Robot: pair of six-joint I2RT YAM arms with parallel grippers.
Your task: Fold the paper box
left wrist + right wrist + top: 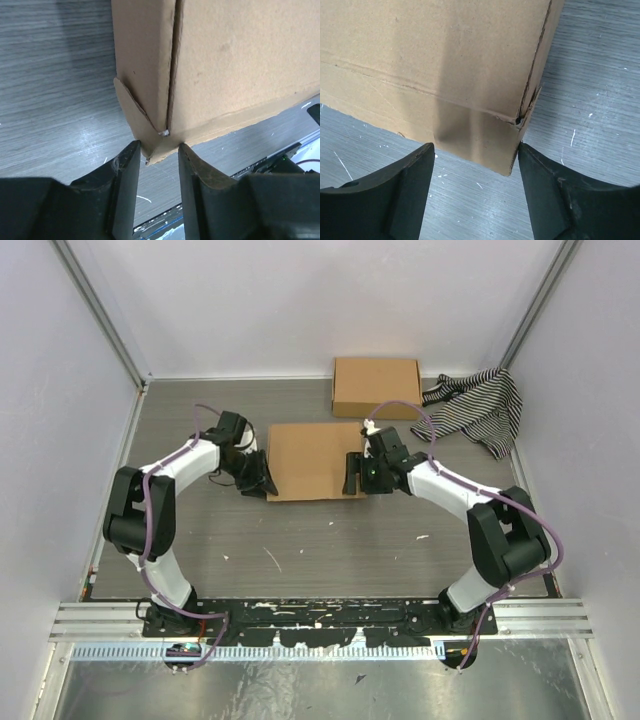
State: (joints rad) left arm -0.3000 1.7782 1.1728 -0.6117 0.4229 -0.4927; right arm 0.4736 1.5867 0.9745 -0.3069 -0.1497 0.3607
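The paper box (pixel 312 460) lies shut and flat in the middle of the table, plain brown cardboard. My left gripper (pixel 262 483) is at its near left corner. In the left wrist view the jaws (pixel 157 147) stand part open astride that corner (pixel 152 145), where a small flap sticks out, and both fingertips are close against the cardboard. My right gripper (pixel 352 472) is at the near right corner. In the right wrist view it (pixel 476 150) stands wide open around the box's corner (pixel 507 155); the right finger (pixel 530 160) is next to the edge and the left finger is apart.
A second flat brown cardboard box (pixel 376 387) lies at the back. A black-and-white striped cloth (pixel 478 408) is bunched in the back right corner. Pale walls close in three sides. A metal rail (pixel 320 618) with the arm bases runs along the near edge.
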